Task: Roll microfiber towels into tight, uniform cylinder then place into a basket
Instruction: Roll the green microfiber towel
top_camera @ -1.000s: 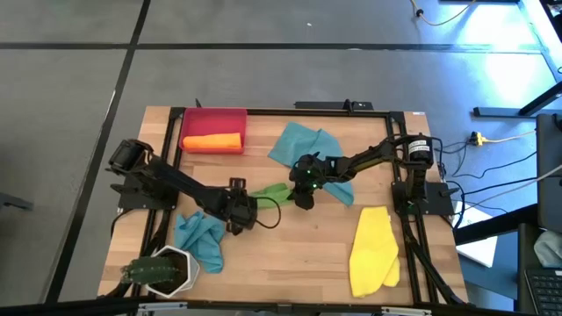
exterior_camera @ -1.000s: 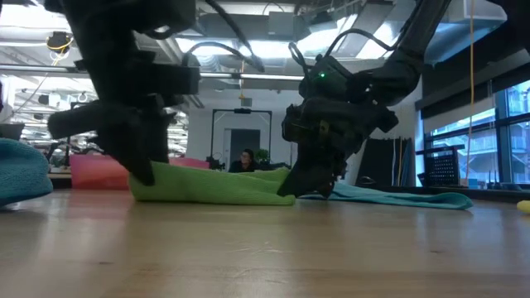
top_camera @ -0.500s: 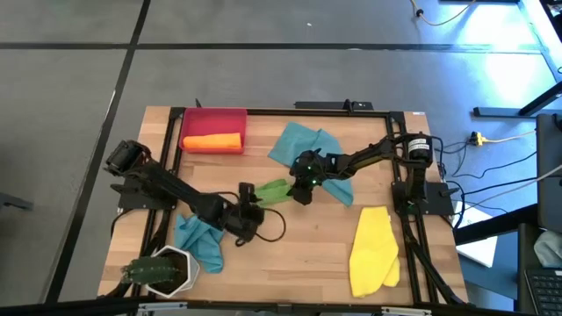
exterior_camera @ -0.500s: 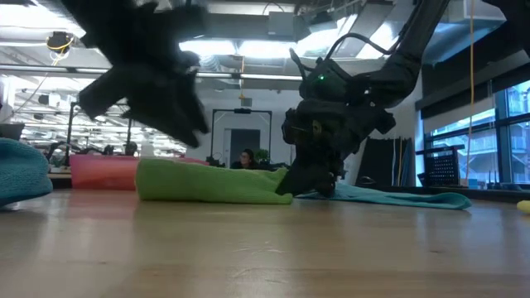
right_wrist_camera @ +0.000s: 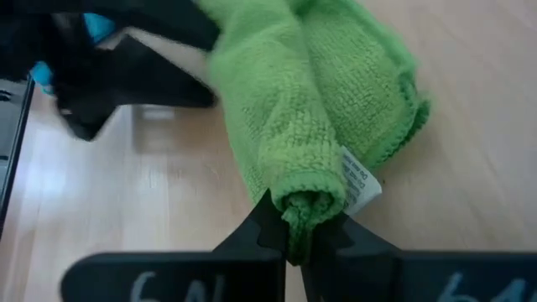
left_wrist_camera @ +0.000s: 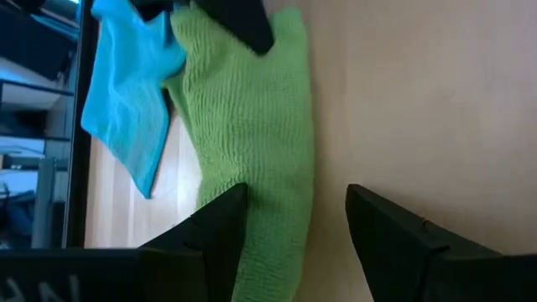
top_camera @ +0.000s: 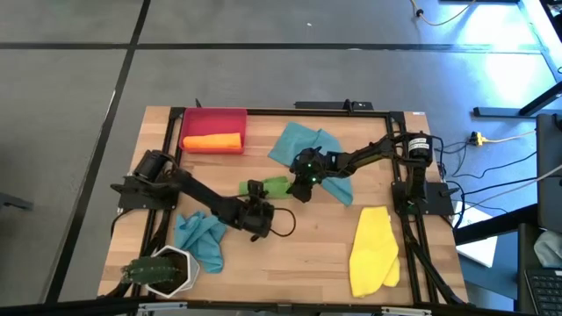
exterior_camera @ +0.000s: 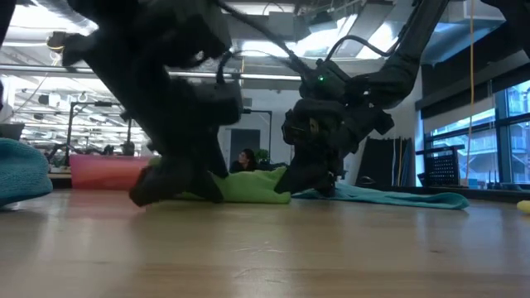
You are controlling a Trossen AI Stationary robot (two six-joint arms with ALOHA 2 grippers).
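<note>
Green towel [top_camera: 274, 186] lies between left claw [top_camera: 255, 192] and right claw [top_camera: 299, 189].

Pretty much nothing readable here

Only print I can spot is the little white care tag [right_wrist_camera: 359, 186] sewn on the end of the green towel [right_wrist_camera: 294, 109], right by where my right tool [right_wrist_camera: 295, 243] pinches it, and the lettering on it is too tiny to make out. There are also pale marks along the body of that tool at the edge of my right wrist view, maybe digits, but they're cut off and I can't tell what they say.
</note>
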